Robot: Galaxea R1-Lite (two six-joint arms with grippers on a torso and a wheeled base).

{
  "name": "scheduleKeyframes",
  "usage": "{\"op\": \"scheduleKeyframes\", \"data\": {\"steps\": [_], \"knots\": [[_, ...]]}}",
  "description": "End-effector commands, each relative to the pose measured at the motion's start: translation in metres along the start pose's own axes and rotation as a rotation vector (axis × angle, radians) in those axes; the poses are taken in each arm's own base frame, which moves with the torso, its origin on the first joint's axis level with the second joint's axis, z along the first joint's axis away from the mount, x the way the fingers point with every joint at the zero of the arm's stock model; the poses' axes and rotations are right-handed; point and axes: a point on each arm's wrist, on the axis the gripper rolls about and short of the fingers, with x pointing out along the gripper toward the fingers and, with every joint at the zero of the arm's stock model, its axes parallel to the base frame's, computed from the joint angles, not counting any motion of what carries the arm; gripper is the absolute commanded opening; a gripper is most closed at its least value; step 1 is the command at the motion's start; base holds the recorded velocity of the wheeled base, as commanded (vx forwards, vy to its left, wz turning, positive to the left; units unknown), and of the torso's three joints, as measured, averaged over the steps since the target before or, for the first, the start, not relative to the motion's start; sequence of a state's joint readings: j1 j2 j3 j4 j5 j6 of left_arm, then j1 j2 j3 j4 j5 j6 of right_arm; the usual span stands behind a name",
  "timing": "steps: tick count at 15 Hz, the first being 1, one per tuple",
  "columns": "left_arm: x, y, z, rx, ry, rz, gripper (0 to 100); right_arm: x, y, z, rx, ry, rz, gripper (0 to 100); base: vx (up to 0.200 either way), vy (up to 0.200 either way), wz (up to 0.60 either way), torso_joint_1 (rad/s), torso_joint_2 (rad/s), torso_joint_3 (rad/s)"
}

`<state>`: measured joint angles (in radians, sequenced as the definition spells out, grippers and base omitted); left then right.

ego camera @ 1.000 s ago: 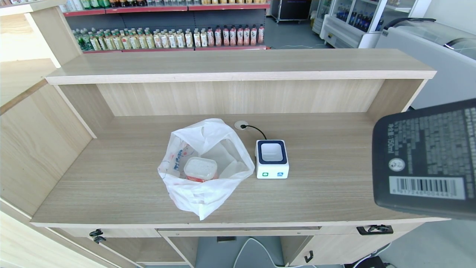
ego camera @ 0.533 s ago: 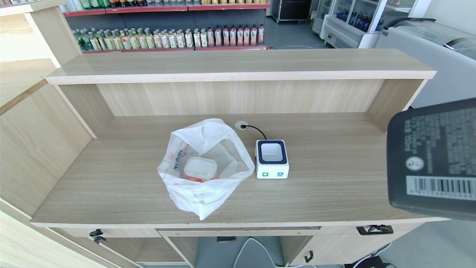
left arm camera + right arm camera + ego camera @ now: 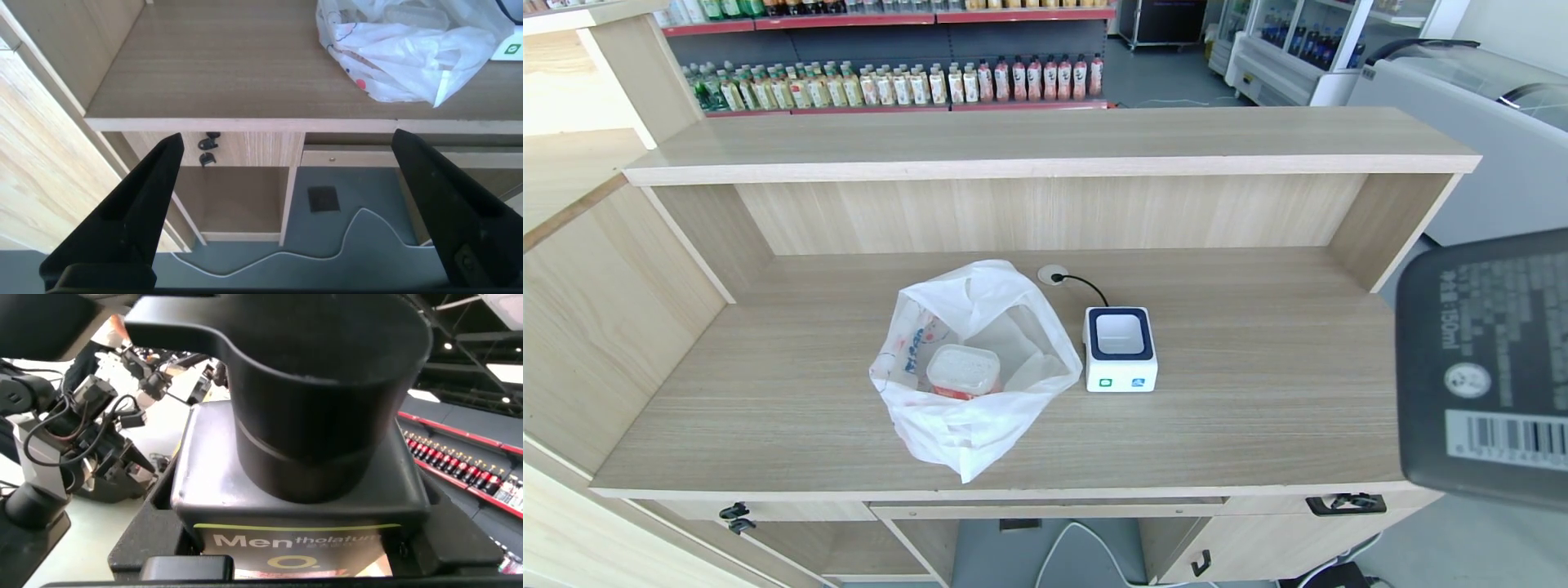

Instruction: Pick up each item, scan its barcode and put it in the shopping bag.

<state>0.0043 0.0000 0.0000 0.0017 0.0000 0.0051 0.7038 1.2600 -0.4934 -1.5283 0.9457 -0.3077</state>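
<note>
Right fingers (image 3: 462,539) clamp a dark bottle (image 3: 1486,367), which is held in the air off the right end of the bench (image 3: 1258,392), barcode (image 3: 1507,437) facing up. Left fingers (image 3: 131,220) are spread wide and empty, above bench height, out past the front edge. Step in hand, as I judge it: the scan. The next move calls for carrying the bottle over the scanner (image 3: 1121,349) with the barcode turned down to it, then putting it in the shopping bag (image 3: 968,425).
</note>
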Motion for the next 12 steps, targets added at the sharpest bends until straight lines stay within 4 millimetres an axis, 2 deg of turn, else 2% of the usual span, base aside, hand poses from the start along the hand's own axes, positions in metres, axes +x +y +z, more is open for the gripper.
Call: {"op": "scheduleKeyframes", "data": {"steps": [1,8,12], "knots": [[0.000,0.000,0.000,0.001,0.000,-0.001,100,0.002,0.001,0.003,-0.003,-0.016,0.009,0,0.000,0.000,0.00,0.000,0.00,0.000],[0.000,0.000,0.000,0.001,0.000,0.000,100,0.007,0.006,0.001,-0.047,-0.024,0.036,0,0.000,0.000,0.00,0.000,0.00,0.000],[0.000,0.000,0.000,0.001,0.000,0.000,100,0.009,0.009,-0.009,-0.054,0.004,0.055,0,0.000,0.000,0.00,0.000,0.00,0.000]]}}
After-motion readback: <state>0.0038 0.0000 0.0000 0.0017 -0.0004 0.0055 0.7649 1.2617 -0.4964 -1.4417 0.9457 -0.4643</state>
